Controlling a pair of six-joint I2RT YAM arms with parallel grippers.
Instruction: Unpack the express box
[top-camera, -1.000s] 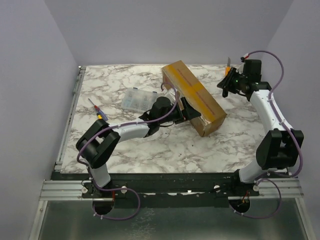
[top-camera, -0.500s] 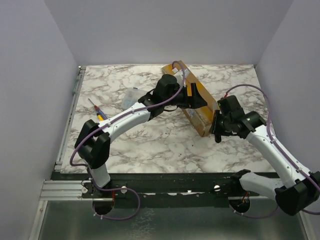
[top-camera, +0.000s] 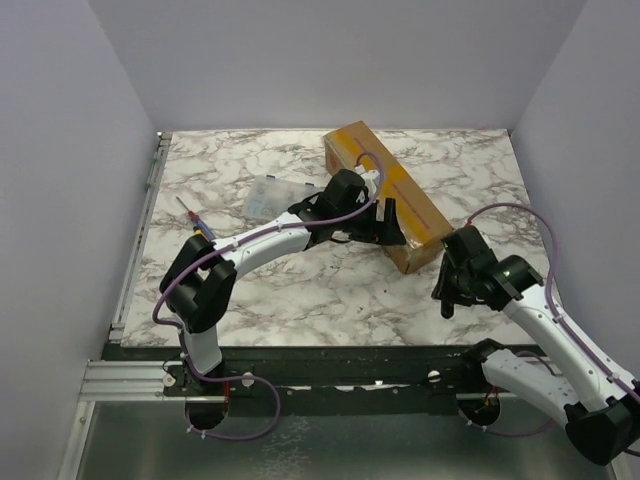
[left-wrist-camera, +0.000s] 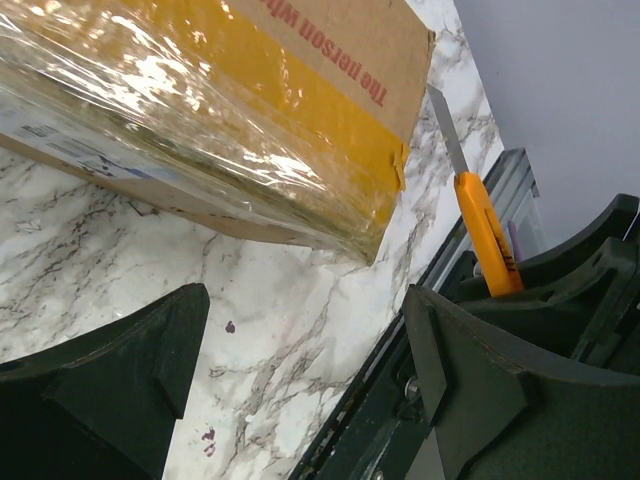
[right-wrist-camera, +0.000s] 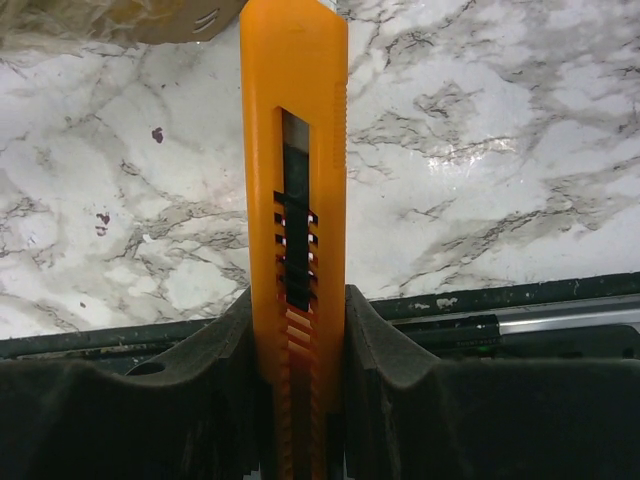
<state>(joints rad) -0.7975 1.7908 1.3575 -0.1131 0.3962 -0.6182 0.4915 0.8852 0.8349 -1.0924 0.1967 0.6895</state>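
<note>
The express box (top-camera: 385, 190), a long brown carton with a tan tape strip, lies diagonally at the back centre. In the left wrist view it (left-wrist-camera: 200, 90) is wrapped in clear tape and shows red print. My left gripper (top-camera: 388, 224) is open and empty beside the box's near-left side; its fingers (left-wrist-camera: 480, 380) hang above bare marble. My right gripper (top-camera: 447, 293) is in front of the box's near end, shut on an orange utility knife (right-wrist-camera: 295, 200). The knife (left-wrist-camera: 485, 235) has its blade out, tip close to the box's near corner.
A small clear plastic compartment case (top-camera: 273, 195) lies left of the box. A pen-like tool with a red and yellow handle (top-camera: 197, 221) lies near the table's left edge. The black front rail (right-wrist-camera: 520, 300) runs just in front of my right fingers.
My right arm swung from the back right with the knife to the box's near end, then drew back toward the front. My left gripper rose over the box and came back down beside it.
</note>
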